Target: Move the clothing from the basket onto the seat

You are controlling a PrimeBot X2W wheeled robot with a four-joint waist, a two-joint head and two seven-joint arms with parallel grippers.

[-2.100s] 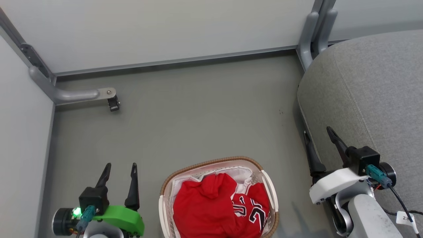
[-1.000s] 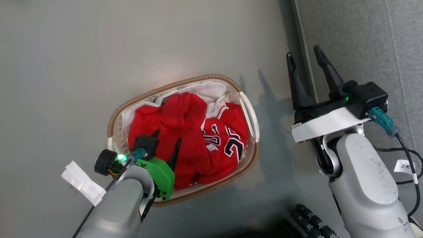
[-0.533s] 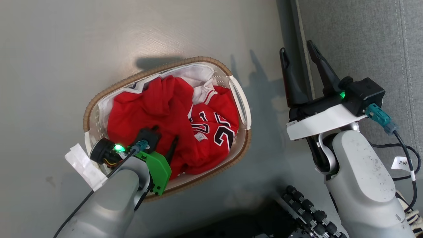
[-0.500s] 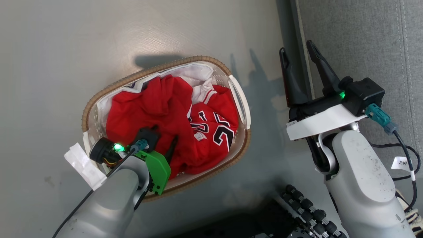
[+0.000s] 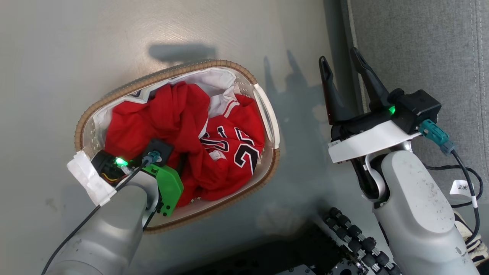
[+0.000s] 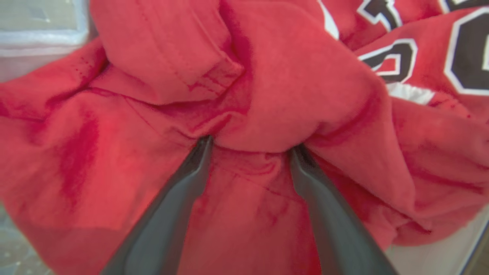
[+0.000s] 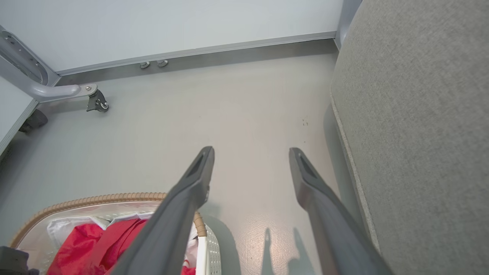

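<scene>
The basket stands on the floor with the clothing in it: a plain red top lying over a red jersey with black-and-white numerals. My left gripper reaches down into the red top. In the left wrist view its jaws are open, tips pressed into the red top with a fold bulging between them, and the jersey lies at the upper right. My right gripper hangs open and empty over the floor, beside the edge of the grey seat.
White liner cloth shows at the basket's far end. The robot's base with black rollers sits at the bottom. A pale partition wall with a metal foot and caster stands beyond the basket. The seat rises on the right.
The head camera has tilted, shifting the whole picture. My left gripper has sunk deeper into the red top, its fingers now mostly buried. The right gripper has stayed open.
</scene>
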